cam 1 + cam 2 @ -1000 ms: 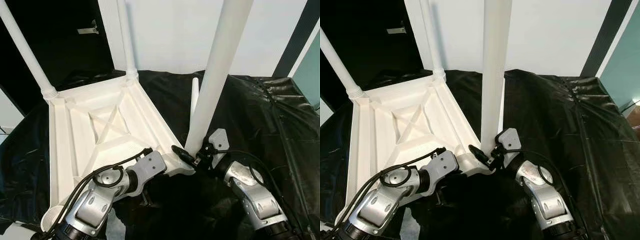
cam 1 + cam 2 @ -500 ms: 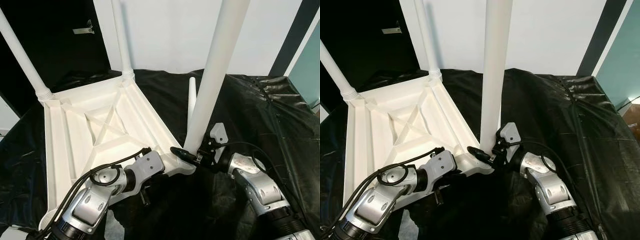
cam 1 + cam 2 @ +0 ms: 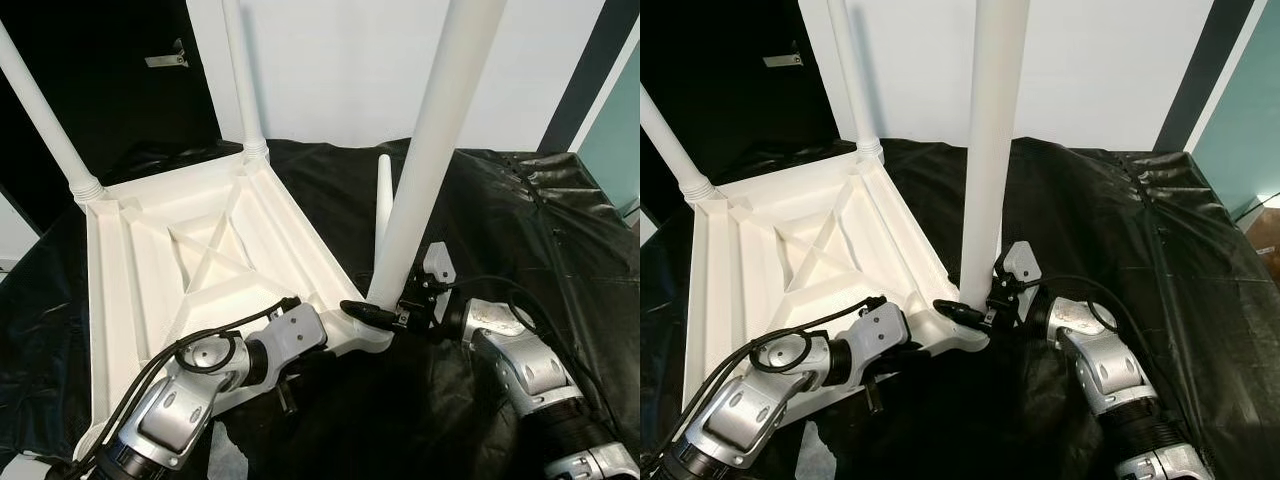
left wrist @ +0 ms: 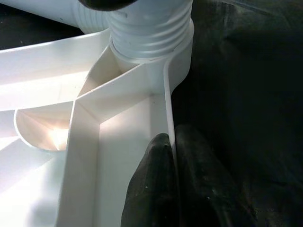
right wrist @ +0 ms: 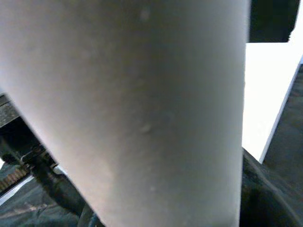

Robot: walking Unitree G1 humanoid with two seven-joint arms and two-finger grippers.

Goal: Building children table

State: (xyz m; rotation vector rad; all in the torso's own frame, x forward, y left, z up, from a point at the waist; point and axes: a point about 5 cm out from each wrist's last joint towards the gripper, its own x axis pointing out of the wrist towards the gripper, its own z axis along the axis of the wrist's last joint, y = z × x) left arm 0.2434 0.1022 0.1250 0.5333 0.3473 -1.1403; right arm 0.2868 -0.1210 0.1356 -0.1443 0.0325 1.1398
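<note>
Probably light and stiff, judged from the thin ribbed plastic: an upturned white children's table top lying on black plastic sheeting, underside up, cross-braced ribs showing. Smooth and likely slippery on the round legs, so best gripped low, close to the socket, where twisting force goes straight into the thread; the rim wall offers a thin, firm edge for steadying.

Two legs already standing at the far corners: one far-left leg, one far-right leg, each ending in a ribbed collar. Third leg, tall and faintly tapered, standing upright in the near-right corner socket, threads visible in the left wrist view, seemingly not fully driven home. Fourth leg lying loose on the sheeting behind it.

Left gripper pinched onto the table's rim wall just beside that socket, one finger inside, one outside. Right gripper clamped around the base of the third leg, just above the corner. Matt white throughout, no scuffs discernible. Near-left corner apparently unfilled, though partly hidden by the left arm.
</note>
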